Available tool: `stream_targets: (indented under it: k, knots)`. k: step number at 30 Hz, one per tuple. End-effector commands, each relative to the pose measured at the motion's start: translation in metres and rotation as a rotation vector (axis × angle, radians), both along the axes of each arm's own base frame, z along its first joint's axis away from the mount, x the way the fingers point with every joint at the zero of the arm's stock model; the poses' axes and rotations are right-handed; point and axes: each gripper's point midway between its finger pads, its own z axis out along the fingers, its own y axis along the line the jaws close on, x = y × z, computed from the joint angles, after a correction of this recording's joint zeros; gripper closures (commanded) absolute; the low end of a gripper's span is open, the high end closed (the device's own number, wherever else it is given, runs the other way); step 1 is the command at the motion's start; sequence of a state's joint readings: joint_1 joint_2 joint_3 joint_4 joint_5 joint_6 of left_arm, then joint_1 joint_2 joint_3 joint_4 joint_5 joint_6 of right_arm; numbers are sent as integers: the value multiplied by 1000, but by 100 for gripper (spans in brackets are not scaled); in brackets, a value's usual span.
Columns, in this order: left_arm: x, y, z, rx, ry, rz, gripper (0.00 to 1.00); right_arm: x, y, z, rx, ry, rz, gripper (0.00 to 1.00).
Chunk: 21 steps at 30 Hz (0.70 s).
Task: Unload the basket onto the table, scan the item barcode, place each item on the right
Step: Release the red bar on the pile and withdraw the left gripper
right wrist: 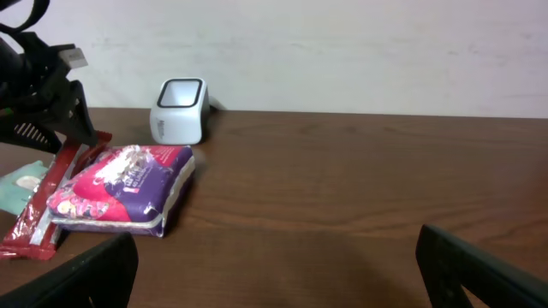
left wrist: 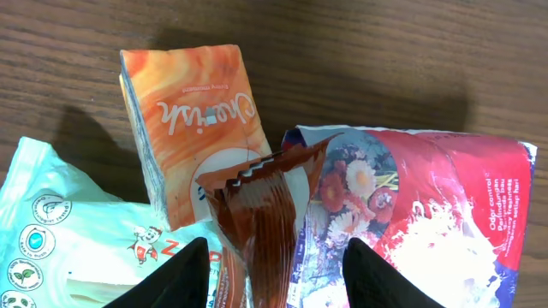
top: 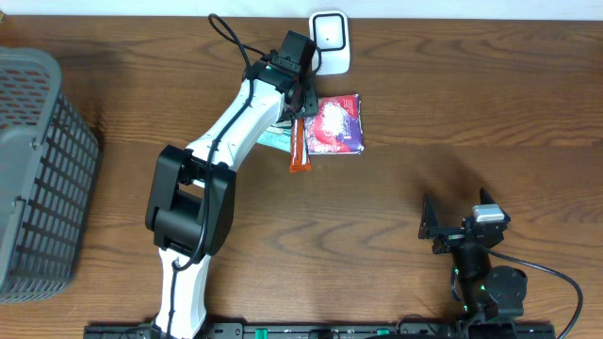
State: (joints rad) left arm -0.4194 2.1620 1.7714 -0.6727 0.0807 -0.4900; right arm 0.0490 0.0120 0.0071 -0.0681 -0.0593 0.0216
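Left wrist view has the left end effector (left wrist: 276, 257) half-parted astride the limp brown sachet (left wrist: 257, 218), overlapping the flowered pack (left wrist: 428, 214) near the scanner (top: 330, 42); closing may pinch that pack too.

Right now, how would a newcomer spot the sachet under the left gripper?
Find the white scanner at the table's far edge, then look just before it. The sachet is the long, narrow reddish-brown strip with a zigzag end, unlike the broad purple floral pack and orange carton.
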Motion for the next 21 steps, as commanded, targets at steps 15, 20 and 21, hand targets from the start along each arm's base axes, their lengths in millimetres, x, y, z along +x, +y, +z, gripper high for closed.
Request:
stream_targets:
  k: [15, 20, 21]
  knots:
    - [-11, 189, 165, 120, -236, 376, 1, 0, -1, 0, 0, -1, -2, 1]
    - [-23, 230, 150, 151, -151, 457, 2, 0, -1, 0, 0, -1, -2, 1]
    - [-24, 235, 148, 153, -142, 468, 2, 0, -1, 0, 0, -1, -2, 1]
